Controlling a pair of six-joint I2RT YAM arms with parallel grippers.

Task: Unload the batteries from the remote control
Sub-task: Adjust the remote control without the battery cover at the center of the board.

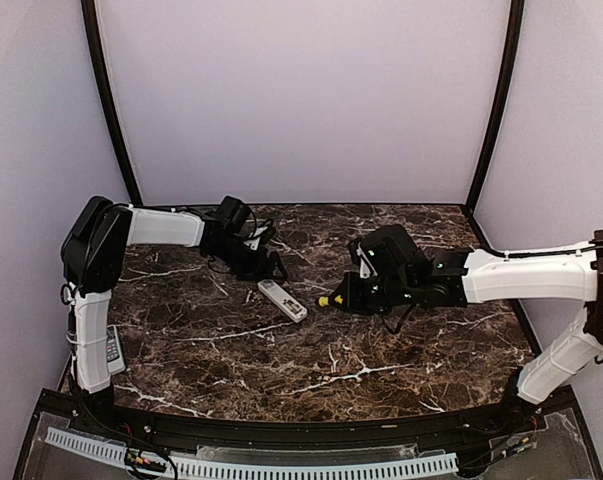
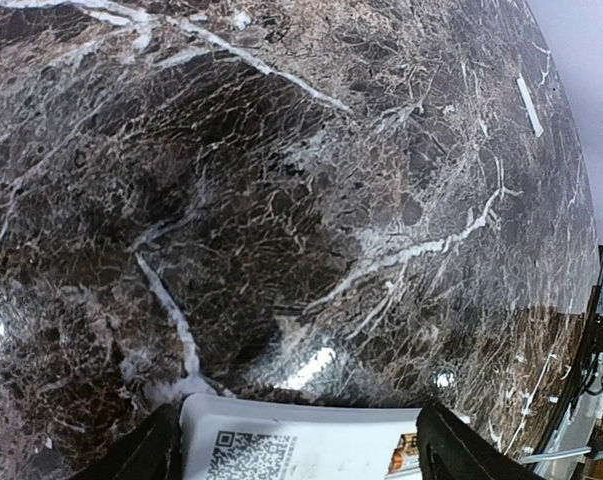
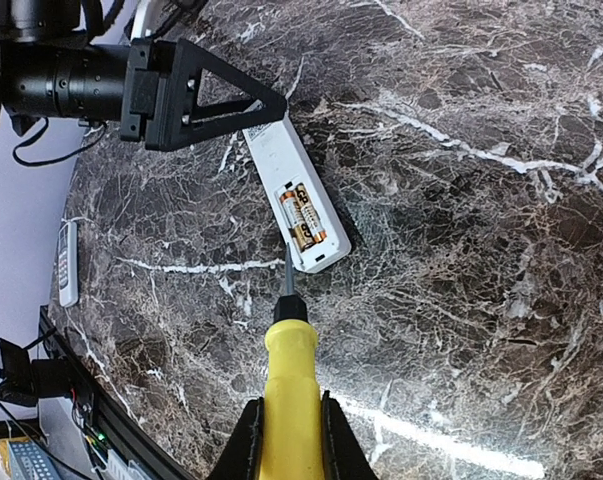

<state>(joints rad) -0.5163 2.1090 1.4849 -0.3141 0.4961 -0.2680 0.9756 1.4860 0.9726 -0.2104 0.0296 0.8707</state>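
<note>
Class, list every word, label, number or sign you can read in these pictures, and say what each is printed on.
No words or numbers can be read.
QR code, no legible text beside it: on the back of the white remote.
Print on the batteries: too blurred to read.
Buttons of the second remote: too small to read.
Yellow handle of the screwdriver: no print visible.

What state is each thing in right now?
remote control: face down, battery cover off, far end clamped
batteries: both seated in the open compartment
screwdriver: held, tip at the compartment's edge
left gripper: shut on remote control
right gripper: shut on screwdriver
second remote: lying loose by the table's left edge
</note>
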